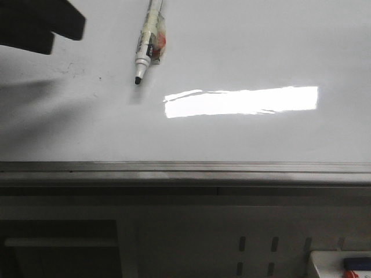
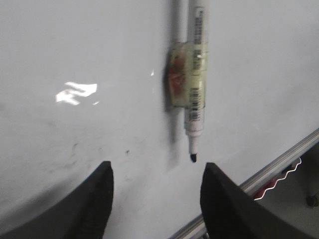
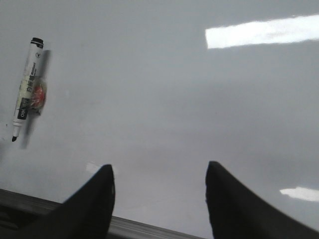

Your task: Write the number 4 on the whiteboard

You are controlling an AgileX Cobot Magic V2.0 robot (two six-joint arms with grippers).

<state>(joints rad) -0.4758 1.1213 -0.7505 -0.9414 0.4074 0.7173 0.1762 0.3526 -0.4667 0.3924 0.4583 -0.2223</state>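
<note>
In the front view, the whiteboard (image 1: 243, 52) fills the upper half of the frame, glossy white with a bright rectangular light reflection (image 1: 240, 101) right of centre. No strokes of a number 4 can be seen on it, only faint specks at upper left. A marker (image 1: 148, 43) lies against the board at top centre, slightly slanted, its dark tip pointing down, with a yellowish and red lump taped to its barrel. A dark arm part (image 1: 40, 23) fills the upper left corner. A grey metal rail (image 1: 185, 172) runs across the frame below the board.

In the left wrist view, the left gripper (image 2: 157, 199) has its two dark fingers spread apart at the bottom, holding nothing. The marker (image 2: 196, 84) hangs above the gap, its tip just above and between the fingertips, not touching them.

In the right wrist view, the right gripper (image 3: 159, 199) also stands apart and empty at the bottom. The marker (image 3: 27, 87) is at far left, well apart from it.
</note>
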